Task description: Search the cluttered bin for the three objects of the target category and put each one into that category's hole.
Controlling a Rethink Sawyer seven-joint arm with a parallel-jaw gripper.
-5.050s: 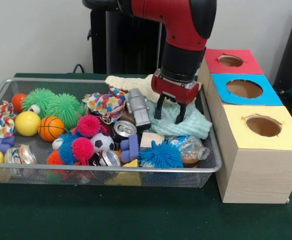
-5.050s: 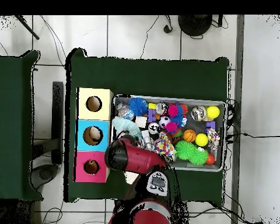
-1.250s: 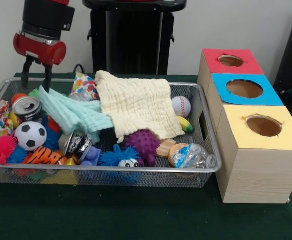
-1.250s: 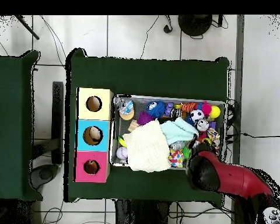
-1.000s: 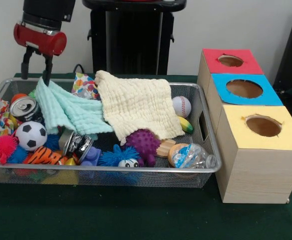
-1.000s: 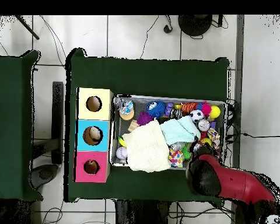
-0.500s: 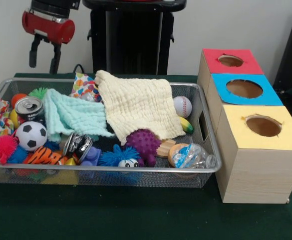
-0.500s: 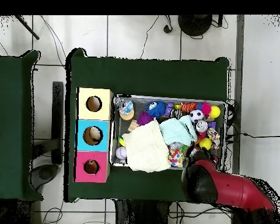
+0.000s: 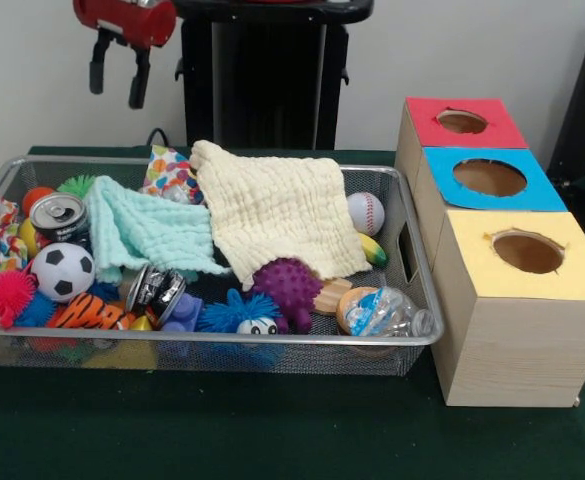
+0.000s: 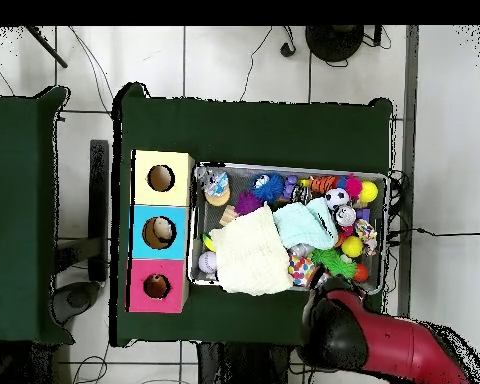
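Observation:
My gripper [image 9: 117,82] hangs open and empty high above the bin's far left corner, touching nothing. The wire bin [image 9: 222,338] holds a cream cloth [image 9: 272,205] draped over its middle and a mint cloth [image 9: 147,230] lying left of it. A patterned cloth [image 9: 169,172] shows behind them. A soda can [image 9: 57,215], a crushed can [image 9: 154,288], a soccer ball [image 9: 60,272], a baseball [image 9: 363,212], a purple spiky ball [image 9: 290,285] and a plastic bottle [image 9: 382,312] lie around the cloths. In the overhead view my arm [image 10: 354,335] hides the gripper.
Three wooden boxes stand beside the bin, each with a round hole: red top [image 9: 462,122], blue top [image 9: 489,178], yellow top [image 9: 528,252]. Overhead they line the bin's left side, with the yellow box [image 10: 161,178] at the top. Green cloth covers the table [image 9: 272,430].
The gripper let go of the mint cloth, which dropped flat into the bin. It then rose and moved right in the front view, open and empty.

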